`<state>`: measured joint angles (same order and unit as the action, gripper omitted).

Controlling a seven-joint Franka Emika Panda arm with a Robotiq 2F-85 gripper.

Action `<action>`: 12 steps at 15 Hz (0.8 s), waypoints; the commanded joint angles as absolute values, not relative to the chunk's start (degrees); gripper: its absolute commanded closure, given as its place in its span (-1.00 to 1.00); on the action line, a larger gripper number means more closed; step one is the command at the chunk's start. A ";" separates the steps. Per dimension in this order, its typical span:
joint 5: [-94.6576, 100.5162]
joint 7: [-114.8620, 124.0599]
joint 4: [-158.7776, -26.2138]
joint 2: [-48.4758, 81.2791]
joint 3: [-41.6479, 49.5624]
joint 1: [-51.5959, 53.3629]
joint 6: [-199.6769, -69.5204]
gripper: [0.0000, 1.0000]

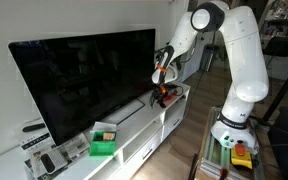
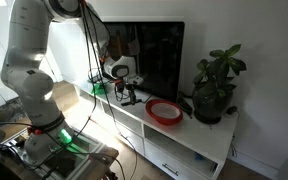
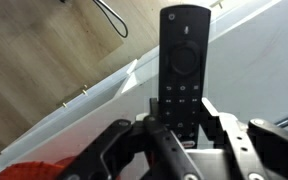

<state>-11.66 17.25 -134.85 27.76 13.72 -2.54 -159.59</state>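
**Television** point(image 1: 84, 75): black, screen dark; the reference for every entry below.
**White cabinet** point(image 2: 189, 140): directly beneath the television.
**Robot arm** point(image 1: 239, 60): white, reaching toward the television's front.
**Potted plant** point(image 2: 216, 85): beside the television.
**Red bowl** point(image 2: 164, 111): in front of the television.
**Green box** point(image 1: 104, 142): before the television, on the cabinet.
**Gripper** point(image 3: 184, 118): clamped on the lower end of the remote point(image 3: 184, 55).
**Remote**: black, held before the television (apparently clear of the cabinet top).
**Progress**: pickup looks done; the remote is not yet set down anywhere.
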 commanded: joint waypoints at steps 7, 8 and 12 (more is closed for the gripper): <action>-10.57 20.42 -139.36 20.42 19.92 -5.28 -166.30 0.66; -10.61 20.24 -139.25 20.29 20.06 -5.82 -166.44 0.16; -10.64 20.23 -139.20 20.70 19.54 -5.76 -166.39 0.66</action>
<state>-11.43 19.71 -139.31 20.73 20.17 -4.96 -166.42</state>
